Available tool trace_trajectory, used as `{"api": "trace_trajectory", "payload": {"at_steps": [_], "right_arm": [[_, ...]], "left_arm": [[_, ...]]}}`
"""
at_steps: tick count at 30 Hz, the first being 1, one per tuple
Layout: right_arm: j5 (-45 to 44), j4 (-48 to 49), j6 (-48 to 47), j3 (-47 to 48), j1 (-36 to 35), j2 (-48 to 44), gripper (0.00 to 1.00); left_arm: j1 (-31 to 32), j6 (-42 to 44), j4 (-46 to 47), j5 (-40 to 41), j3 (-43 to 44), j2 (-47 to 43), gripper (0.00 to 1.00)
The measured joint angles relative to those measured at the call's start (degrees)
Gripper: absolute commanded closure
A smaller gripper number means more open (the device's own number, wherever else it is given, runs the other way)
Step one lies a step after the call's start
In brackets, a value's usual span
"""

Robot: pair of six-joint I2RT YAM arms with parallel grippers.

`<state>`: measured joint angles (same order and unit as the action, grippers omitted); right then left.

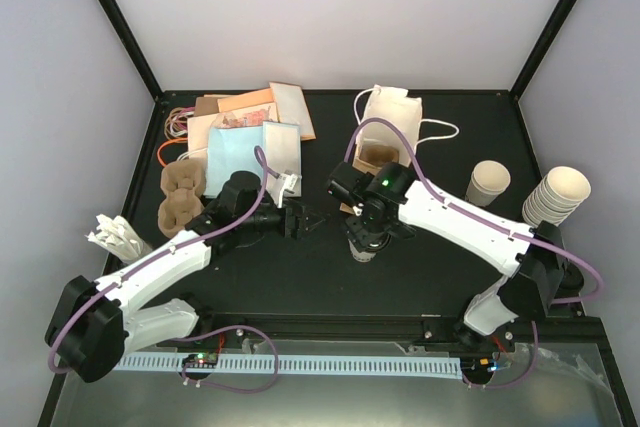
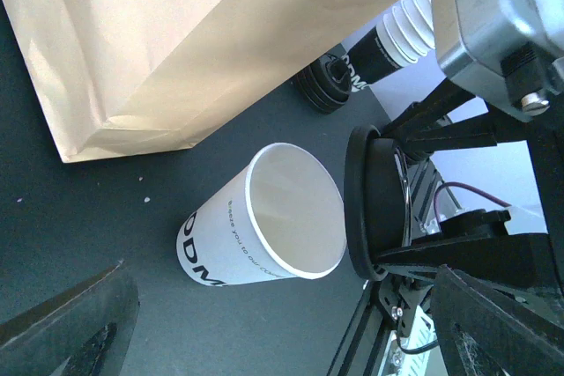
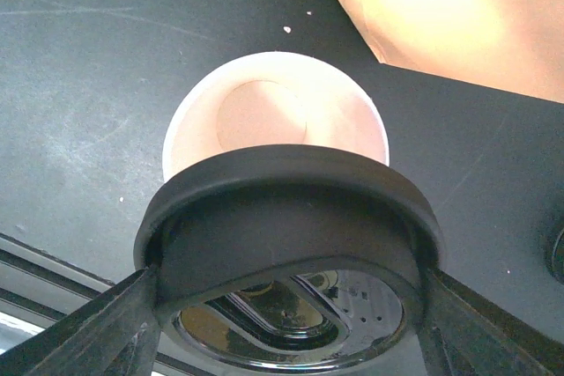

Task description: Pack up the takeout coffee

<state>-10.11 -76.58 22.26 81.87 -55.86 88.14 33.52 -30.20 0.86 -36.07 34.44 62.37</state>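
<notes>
On the desk [image 1: 330,292], one open paper bag [image 1: 385,122] stood just beyond the centre. The right hand [image 1: 368,227] grasped one black lid [image 3: 282,209] directly over the one lettered cup [image 3: 264,112]. The cup stood mid-desk with its long axis upright, mouth open and uncapped. The left hand [image 1: 303,219] waited just to the left, spread and empty, slightly farther from the cup.

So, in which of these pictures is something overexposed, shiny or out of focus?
Right wrist view: the paper bag is blown out to an orange glow, and the black lid shows glossy reflections at its lower part. Left wrist view: the near fingers are dark and blurred. Top view: even light, sharp.
</notes>
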Motion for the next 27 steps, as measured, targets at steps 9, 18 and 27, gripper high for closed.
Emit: {"api": "trace_trajectory", "payload": {"at_steps": [9, 18, 27], "right_arm": [[-0.3, 0.0, -1.8, 0.4, 0.0, 4.1, 0.21], [-0.5, 1.6, -3.8, 1.0, 0.0, 6.0, 0.19], [-0.3, 2.9, -5.7, 2.5, 0.8, 7.9, 0.15]], "left_arm": [[0.0, 0.1, -1.0, 1.0, 0.0, -1.3, 0.07], [0.0, -0.5, -0.6, 1.0, -0.3, -1.1, 0.11], [0.0, -0.6, 0.2, 1.0, -0.3, -0.4, 0.11]]}}
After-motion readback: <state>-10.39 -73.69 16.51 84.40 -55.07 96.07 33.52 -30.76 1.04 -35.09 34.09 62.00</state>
